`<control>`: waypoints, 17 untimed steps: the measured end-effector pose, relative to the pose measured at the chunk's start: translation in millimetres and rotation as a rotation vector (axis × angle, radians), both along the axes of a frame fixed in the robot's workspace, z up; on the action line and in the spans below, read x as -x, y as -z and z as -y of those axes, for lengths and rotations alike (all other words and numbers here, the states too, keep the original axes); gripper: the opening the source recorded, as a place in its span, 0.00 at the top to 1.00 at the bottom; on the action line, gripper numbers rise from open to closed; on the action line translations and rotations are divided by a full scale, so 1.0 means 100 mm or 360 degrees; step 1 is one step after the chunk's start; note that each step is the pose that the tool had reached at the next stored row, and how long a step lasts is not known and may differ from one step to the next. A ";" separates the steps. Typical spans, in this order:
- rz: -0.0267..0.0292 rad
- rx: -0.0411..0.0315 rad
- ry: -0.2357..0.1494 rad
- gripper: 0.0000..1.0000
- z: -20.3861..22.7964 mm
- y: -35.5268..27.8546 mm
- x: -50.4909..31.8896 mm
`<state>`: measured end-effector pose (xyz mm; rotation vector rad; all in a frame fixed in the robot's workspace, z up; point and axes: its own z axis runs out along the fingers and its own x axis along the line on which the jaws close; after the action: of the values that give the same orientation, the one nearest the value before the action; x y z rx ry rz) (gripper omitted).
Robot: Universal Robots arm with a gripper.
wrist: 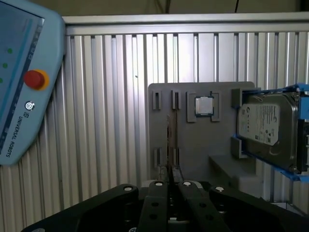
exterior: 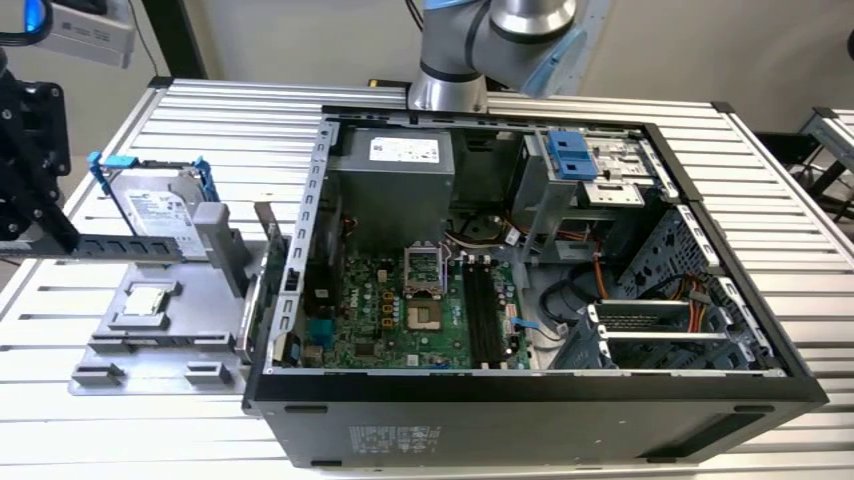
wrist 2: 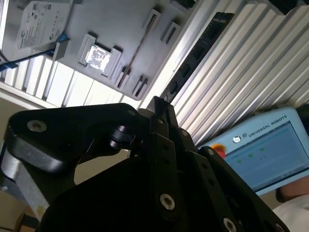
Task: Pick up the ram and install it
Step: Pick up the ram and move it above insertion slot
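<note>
My gripper (exterior: pixel 24 232) is shut on the ram (exterior: pixel 127 246), a long dark stick with a row of black chips. In the exterior view it holds the stick level, above the grey tray (exterior: pixel 180 345) at that view's left. The second wrist view has the ram (wrist 2: pixel 203 48) reaching out from my closed fingertips (wrist 2: pixel 159 104). Seen edge-on in the first wrist view, the ram (wrist: pixel 169 140) is a thin line rising from the gripper (wrist: pixel 170 182). The black memory slots (exterior: pixel 483 315) lie on the green motherboard inside the open computer case (exterior: pixel 534 385), well to the right of the gripper.
On the tray stand a silver hard drive in a blue frame (exterior: pixel 160 212) and a small square processor chip (exterior: pixel 147 300). The wrist views also show the drive (wrist: pixel 268 125) and the chip (wrist: pixel 204 105). A teach pendant (wrist: pixel 24 82) lies on the ribbed table.
</note>
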<state>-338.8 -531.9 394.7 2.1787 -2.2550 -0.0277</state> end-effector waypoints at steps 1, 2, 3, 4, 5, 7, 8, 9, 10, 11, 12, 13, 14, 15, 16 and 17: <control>-0.00003 0.0000 0.0000 1.00 0.000 0.000 -0.032; -0.00003 0.0000 0.0000 1.00 0.000 0.001 -0.067; -0.00006 0.0000 0.0000 1.00 0.000 0.000 -0.097; -0.00006 0.0000 0.0000 1.00 0.000 0.001 -0.130; -0.00007 0.0000 0.0000 1.00 0.000 0.001 -0.163; -0.00008 0.0000 0.0000 1.00 0.000 0.000 -0.228; -0.00008 0.0000 0.0000 1.00 0.000 0.001 -0.262; -0.00009 0.0000 0.0000 1.00 0.000 0.001 -0.298; -0.00008 0.0000 0.0000 1.00 0.000 0.001 -0.331; -0.00010 0.0000 0.0000 1.00 0.000 0.000 -0.367; -0.00009 0.0000 0.0000 1.00 0.000 0.001 -0.403; -0.00010 0.0000 0.0000 1.00 0.000 0.000 -0.440; -0.00011 0.0000 0.0000 1.00 0.000 0.000 -0.477; -0.00011 0.0000 0.0000 1.00 0.000 0.000 -0.512; -0.00011 0.0000 0.0000 1.00 0.000 0.001 -0.546; -0.00011 0.0000 0.0000 1.00 0.000 0.001 -0.582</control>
<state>-280.6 -531.9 394.6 2.1784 -2.2546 -0.0286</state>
